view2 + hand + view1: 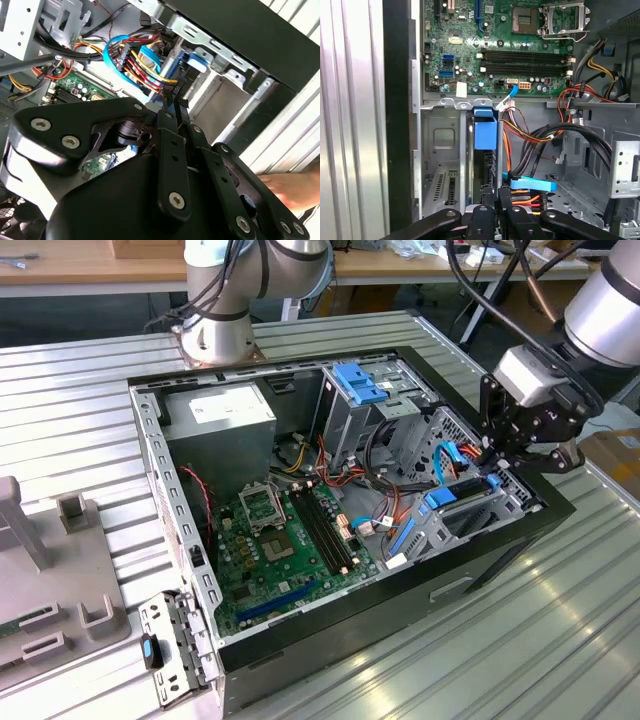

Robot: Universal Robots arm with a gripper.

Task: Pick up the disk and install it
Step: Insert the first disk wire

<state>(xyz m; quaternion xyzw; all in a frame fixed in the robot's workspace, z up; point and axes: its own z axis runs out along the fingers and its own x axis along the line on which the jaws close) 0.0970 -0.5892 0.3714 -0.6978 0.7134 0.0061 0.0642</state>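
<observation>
Blue-railed disk [485,134] stands edgewise in the bay [440,150], right at the claw [495,201]; nearly closed.

Bright, even daylight; glare streaks the ribbed metal bench [560,640] in the exterior view, the computer case [300,625] interior sits shadowed, and near linkage in both wrist views blurs

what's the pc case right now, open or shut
Open: the case has no side panel on, and the motherboard lies exposed.
</observation>
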